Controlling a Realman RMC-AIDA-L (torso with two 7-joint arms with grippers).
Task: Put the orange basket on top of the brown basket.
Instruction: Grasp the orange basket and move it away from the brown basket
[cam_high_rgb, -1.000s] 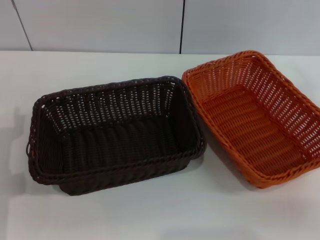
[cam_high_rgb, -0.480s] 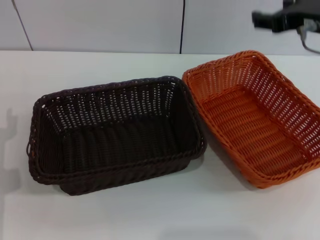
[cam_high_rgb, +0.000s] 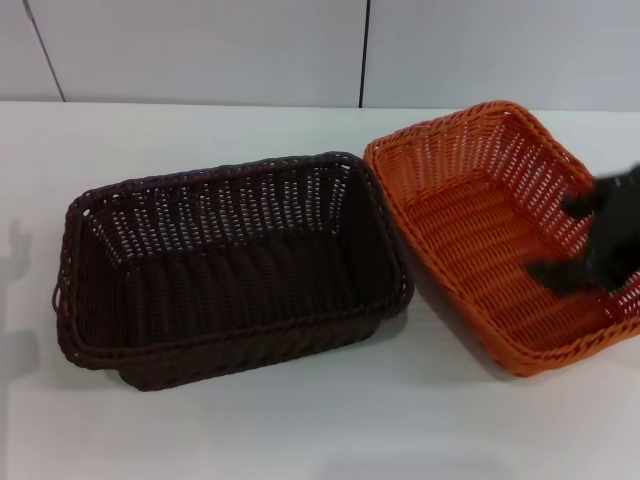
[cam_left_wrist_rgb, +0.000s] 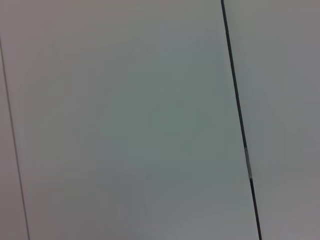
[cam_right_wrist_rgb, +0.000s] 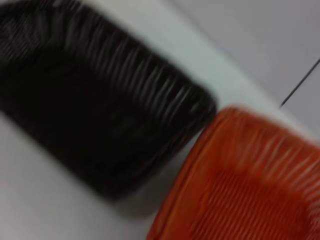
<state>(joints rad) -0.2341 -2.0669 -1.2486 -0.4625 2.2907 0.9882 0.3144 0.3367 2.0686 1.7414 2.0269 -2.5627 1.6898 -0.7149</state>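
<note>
The brown basket (cam_high_rgb: 240, 285) stands empty at the middle left of the white table. The orange basket (cam_high_rgb: 470, 225) stands empty right beside it on its right, their rims almost touching. My right gripper (cam_high_rgb: 570, 238) shows blurred at the right edge of the head view, low over the orange basket's right side. Its two dark fingers (cam_high_rgb: 556, 274) are spread apart with nothing between them. The right wrist view shows the brown basket (cam_right_wrist_rgb: 100, 115) and the orange basket (cam_right_wrist_rgb: 240, 195) side by side. My left gripper is out of view.
The white table (cam_high_rgb: 300, 430) runs to a pale panelled wall (cam_high_rgb: 200, 50) at the back. The left wrist view shows only that wall (cam_left_wrist_rgb: 125, 125) with a dark seam.
My right gripper has come down from the upper right, above the table's back edge, to low over the orange basket's right side. Both baskets have stayed where they were.
</note>
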